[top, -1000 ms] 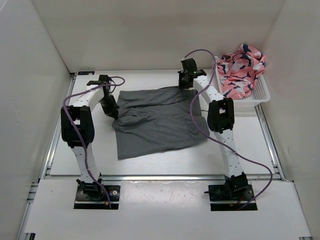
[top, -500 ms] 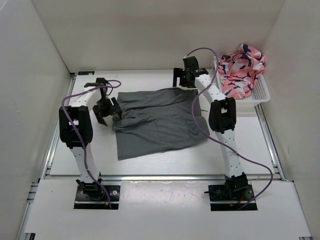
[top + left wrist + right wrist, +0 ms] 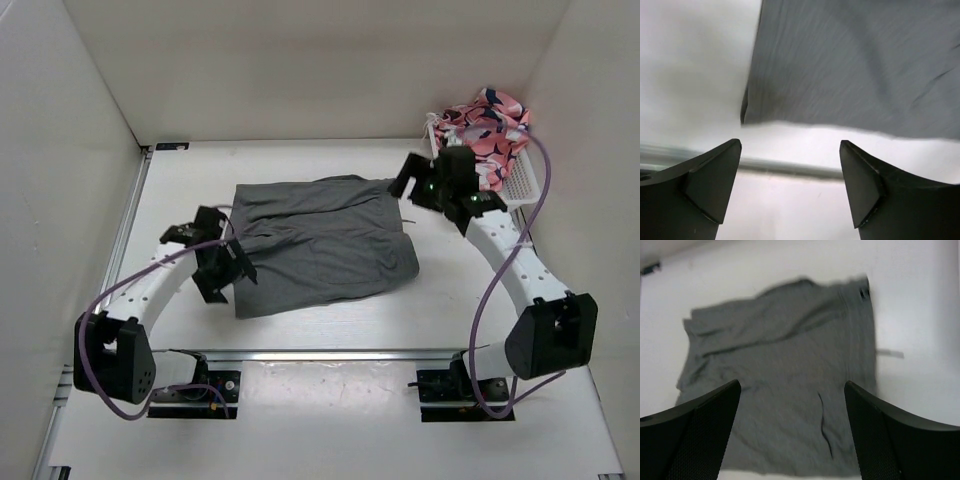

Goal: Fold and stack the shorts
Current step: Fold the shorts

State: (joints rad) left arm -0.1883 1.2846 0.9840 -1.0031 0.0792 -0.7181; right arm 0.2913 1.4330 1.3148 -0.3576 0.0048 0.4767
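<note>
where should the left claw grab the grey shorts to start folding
Probably take the near left corner of the dark grey cloth shorts, coming in low from the left with the open left claw. The cloth lies flat, and that corner sits exposed just ahead of the claw.

The shorts (image 3: 320, 245) are lying spread out flat near the middle of the bench (image 3: 450, 305), touching nothing but its white surface. They are showing as plain dark grey soft cloth in a rough, slightly skewed rectangle. Shallow creases are running across the far part, and one short dark fold is sitting near the front edge. A thin grey cord (image 3: 889, 354) is sticking out sideways from one side edge.
</note>
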